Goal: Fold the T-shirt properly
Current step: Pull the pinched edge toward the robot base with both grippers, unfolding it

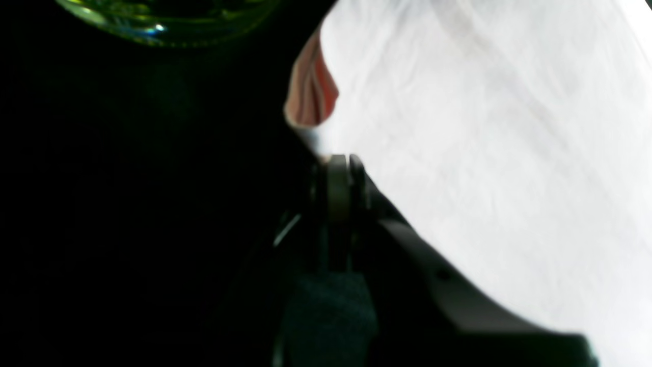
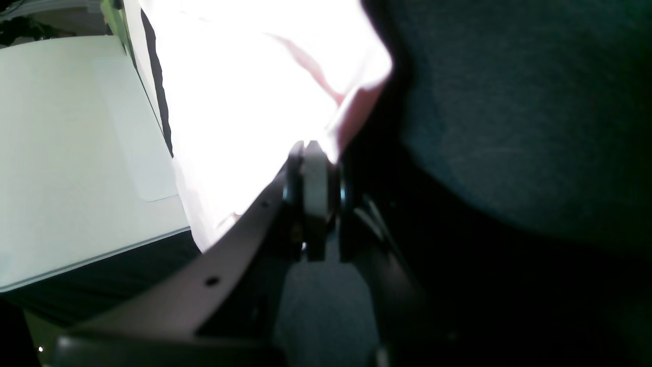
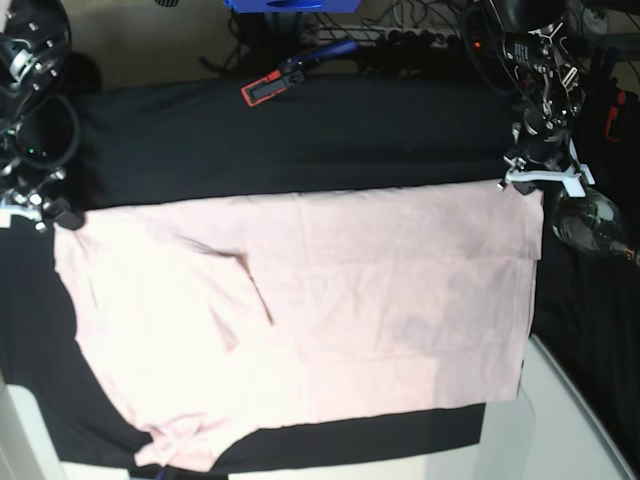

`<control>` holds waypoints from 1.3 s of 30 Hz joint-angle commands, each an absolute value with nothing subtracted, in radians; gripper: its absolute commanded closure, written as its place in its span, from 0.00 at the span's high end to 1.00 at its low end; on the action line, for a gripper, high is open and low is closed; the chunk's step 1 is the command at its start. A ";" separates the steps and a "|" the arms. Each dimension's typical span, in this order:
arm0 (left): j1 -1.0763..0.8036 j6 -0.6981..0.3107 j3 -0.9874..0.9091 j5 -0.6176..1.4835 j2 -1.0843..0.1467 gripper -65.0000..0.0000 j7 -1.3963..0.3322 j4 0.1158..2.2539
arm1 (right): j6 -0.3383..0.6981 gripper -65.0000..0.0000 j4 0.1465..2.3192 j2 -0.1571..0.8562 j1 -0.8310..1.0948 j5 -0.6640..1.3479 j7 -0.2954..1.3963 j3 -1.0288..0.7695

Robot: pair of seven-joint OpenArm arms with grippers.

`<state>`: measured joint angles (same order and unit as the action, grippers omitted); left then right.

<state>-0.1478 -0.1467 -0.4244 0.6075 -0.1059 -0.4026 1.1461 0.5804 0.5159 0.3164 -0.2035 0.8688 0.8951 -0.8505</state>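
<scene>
1. Lying flat on the black table cloth (image 3: 300,130) is the pale pink T-shirt (image 3: 330,310), plain side up and spread wide.
2. The left gripper (image 1: 338,171) has its fingers closed tight on one far corner of the shirt, at the base view's right.
3. The right gripper (image 2: 316,158) pinches the other far corner the same way, at that view's left.
4. A green glass thing (image 3: 590,222) sits just beside the left gripper.
5. A red and black tool (image 3: 285,75) lies near the far edge of the cloth.
</scene>
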 commanded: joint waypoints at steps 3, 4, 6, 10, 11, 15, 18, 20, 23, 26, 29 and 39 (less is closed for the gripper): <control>-0.163 -0.145 -0.423 0.608 -0.113 0.00 -0.407 1.165 | 0.588 0.00 0.524 0.352 -0.199 0.883 0.892 -0.852; -0.165 -0.145 -0.423 0.608 -0.113 0.00 -0.407 1.167 | 0.588 0.00 0.524 0.355 -0.194 0.883 0.892 -0.852; -0.168 -0.145 -0.421 0.608 -0.107 0.00 -0.407 1.170 | 0.588 0.00 0.524 0.355 -0.191 0.883 0.892 -0.852; -0.185 -0.145 -0.421 0.604 -0.093 0.00 -0.407 1.171 | 0.588 0.00 0.526 0.357 -0.173 0.883 0.892 -0.852; -0.189 -0.145 -0.421 0.604 -0.093 0.00 -0.407 1.178 | 0.588 0.00 0.526 0.357 -0.171 0.883 0.892 -0.852; -0.213 -0.147 -0.421 0.604 -0.081 0.00 -0.407 1.216 | 0.588 0.00 0.527 0.357 -0.163 0.883 0.892 -0.852; -0.243 -0.147 -0.421 0.604 -0.079 0.00 -0.407 1.247 | 0.588 0.00 0.529 0.357 -0.156 0.881 0.895 -0.909; -0.251 -0.147 -0.421 0.604 -0.079 0.00 -0.407 1.256 | 0.588 0.00 0.530 0.357 -0.140 0.878 0.900 -0.949; -0.252 -0.147 -0.421 0.604 -0.079 0.00 -0.407 1.254 | 0.588 0.00 0.530 0.378 -0.130 0.878 0.903 -0.955; -0.263 -0.147 -0.421 0.604 -0.079 0.00 -0.407 1.253 | 0.588 0.00 0.530 0.383 -0.107 0.878 0.903 -0.957; -0.277 -0.147 -0.412 0.604 -0.076 0.00 -0.407 1.259 | 0.588 0.00 0.530 0.383 -0.090 0.878 0.903 -0.960; -0.318 -0.147 -0.348 0.604 -0.070 0.00 -0.404 1.264 | 0.590 0.00 0.530 0.386 -0.050 0.880 0.911 -0.961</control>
